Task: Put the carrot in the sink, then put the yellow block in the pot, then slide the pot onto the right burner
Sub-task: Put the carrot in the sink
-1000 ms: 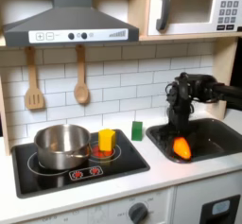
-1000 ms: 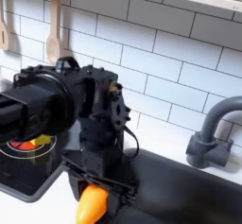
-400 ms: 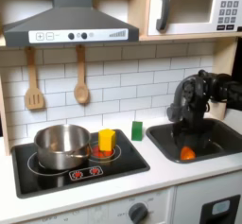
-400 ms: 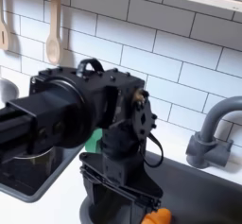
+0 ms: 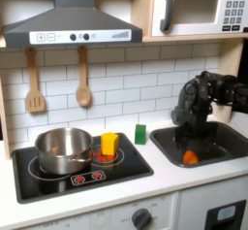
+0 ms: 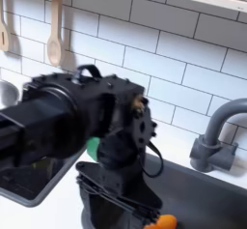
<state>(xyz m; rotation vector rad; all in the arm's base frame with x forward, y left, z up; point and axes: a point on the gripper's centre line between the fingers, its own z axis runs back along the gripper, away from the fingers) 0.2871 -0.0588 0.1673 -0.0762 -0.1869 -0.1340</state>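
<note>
- I judge step one nearly finished: the carrot [image 5: 190, 157] lies in the sink [image 5: 225, 137], beneath my end effector [image 5: 187, 143].
- I cannot tell how far it is open.
- Next I go for the yellow block [image 5: 109, 144] beside the pot [image 5: 64, 149].

**2 fixed cameras on 1 toy kitchen**

The first exterior view stands in front of the surface [image 5: 116, 200], facing the tiled back wall [image 5: 126, 74] from a moderate distance and slightly above, taking in the cooktop [image 5: 82, 171], the sink [image 5: 228, 137] and the range hood [image 5: 73, 20].

The second exterior view sits close over the sink [image 6: 207, 194], angled toward the same back wall [image 6: 164, 59], with the faucet [image 6: 217, 136] at the second exterior view's right. Both exterior views share the sink, the arm [image 5: 199, 103] and the hanging wooden spoons [image 5: 83, 83].
</note>
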